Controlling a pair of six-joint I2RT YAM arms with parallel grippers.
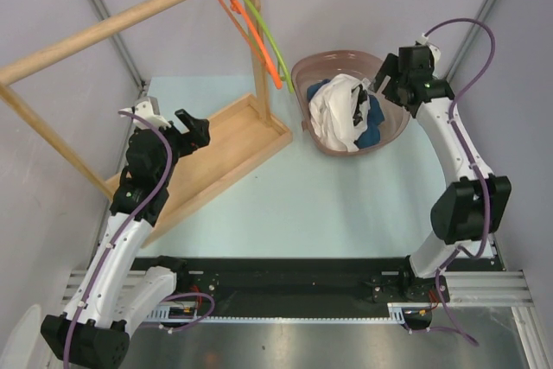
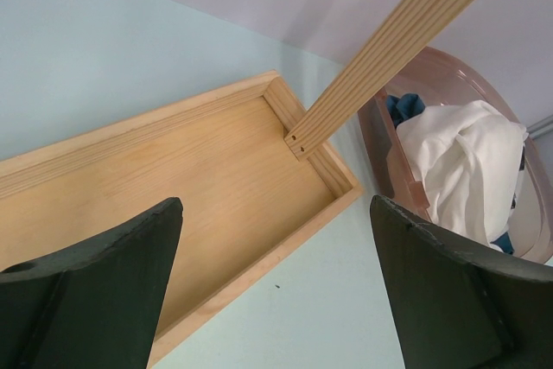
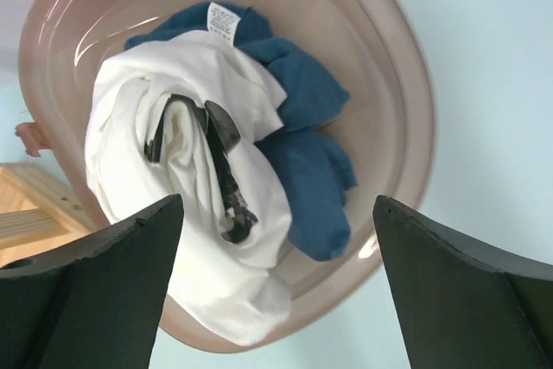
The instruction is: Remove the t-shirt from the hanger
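- My left pincer (image 2: 275, 213) sat well left of the basket (image 1: 333, 60), over the wooden rack's base tray (image 1: 233, 140). Jaws were spread wide with nothing between them.
- The tray's corner lay close to the basket's left wall. A strip of table (image 1: 346, 205) showed between them in the left wrist view, so they looked apart.
- The rack's upright post (image 1: 259, 58) rose from the tray end nearest the basket.
- The orange hanger (image 1: 269, 62) and green hanger (image 1: 263, 23) hung from the rail (image 1: 112, 28), up and left of the basket. Their lower ends slanted down toward its left rim.
- The white t-shirt (image 3: 199, 170) was in the basket, bunched across its left and middle, with black print showing in the folds.
- A blue garment (image 3: 311, 127) lay partly under the t-shirt and to its right, short of the basket's right wall. A white label (image 3: 223, 19) showed at its top edge.
- My right pincer (image 3: 276, 213) hung above the basket's right rim, camera looking down into it. Jaws were wide apart and gripping nothing, clear of both garments.
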